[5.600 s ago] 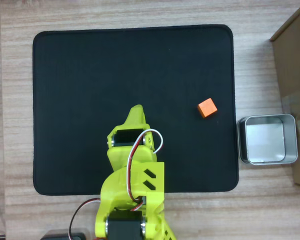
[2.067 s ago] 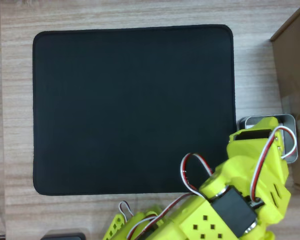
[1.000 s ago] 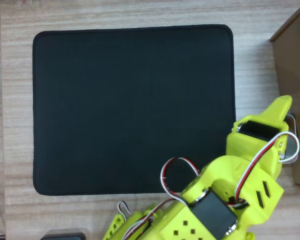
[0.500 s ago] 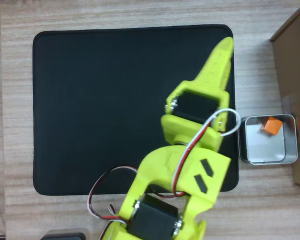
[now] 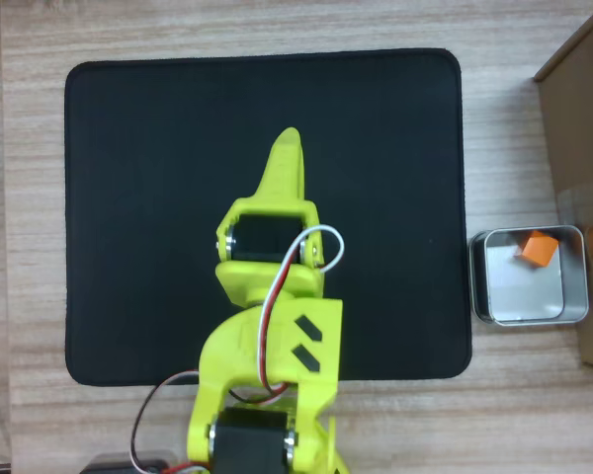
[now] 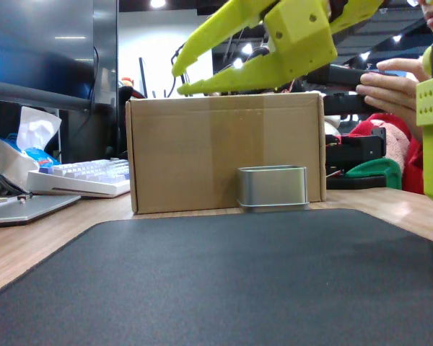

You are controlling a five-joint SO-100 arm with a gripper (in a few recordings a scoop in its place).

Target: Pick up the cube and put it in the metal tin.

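One small bright orange cube (image 5: pixel 537 247) lies inside one shallow silver-grey metal tin (image 5: pixel 479 296) with rounded corners, tucked toward the tin's 1 o'clock corner in the overhead view and tilted against the wall there; the tin sits on the pale wood-grain bench (image 5: pixel 277 30) just off the 3 o'clock edge of one black rectangular mat (image 5: pixel 158 178), touching or nearly touching one brown cardboard box (image 5: pixel 583 118) at its far side. In the fixed view the tin (image 6: pixel 272 187) stands directly in front of the box (image 6: pixel 224 151), and the cube is hidden behind the tin's wall.

One lime-yellow arm (image 5: pixel 272 346) rises from the 6 o'clock edge of the overhead view and reaches over the mat, its hand (image 5: pixel 285 163) pointing toward 12 o'clock above the middle of the mat, well apart from the tin; in the fixed view the hand (image 6: pixel 179 81) hangs high above the box, its two tapered fingers (image 6: pixel 209 36) aimed toward 8 o'clock and spread apart with nothing between them.

One white keyboard (image 6: pixel 79 176) lies on the bench at 9 o'clock in the fixed view.
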